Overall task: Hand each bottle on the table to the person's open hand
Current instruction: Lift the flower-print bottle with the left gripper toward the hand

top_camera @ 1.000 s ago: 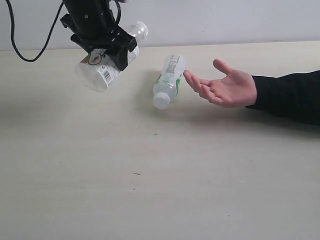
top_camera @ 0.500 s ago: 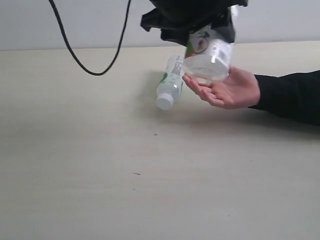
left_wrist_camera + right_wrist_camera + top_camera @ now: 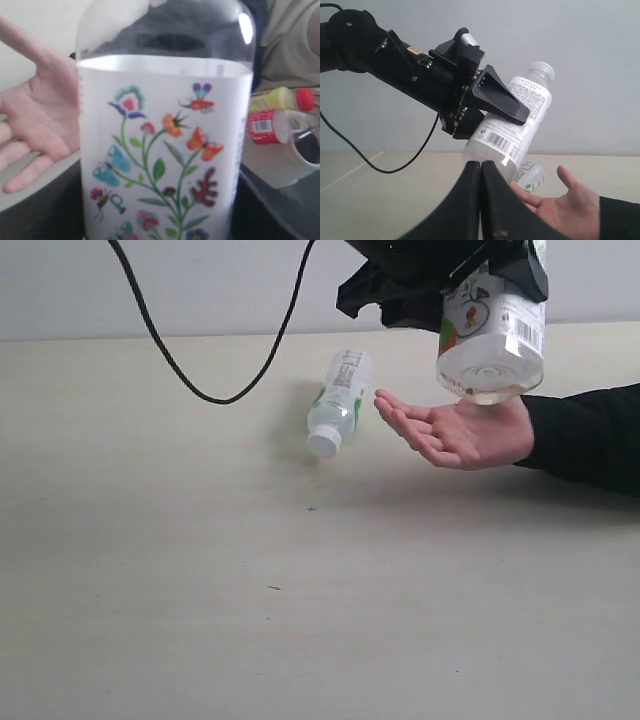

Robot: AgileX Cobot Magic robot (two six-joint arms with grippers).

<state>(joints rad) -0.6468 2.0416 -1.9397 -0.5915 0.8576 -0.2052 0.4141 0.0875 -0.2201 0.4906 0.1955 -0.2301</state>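
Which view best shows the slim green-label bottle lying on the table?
The exterior view: the slim bottle lies whole on the table. The right wrist view shows only a part; the left wrist view, none.

No legible txt. Stubby bottle (image 3: 490, 340) label: barcode (image 3: 527, 330), digits too small; flower/butterfly print (image 3: 160, 170), wordless. Slim bottle (image 3: 337, 402) label print unreadable

Exterior camera looks slightly down across the table (image 3: 200, 630); all 3 views share the person's open hand (image 3: 468, 432)
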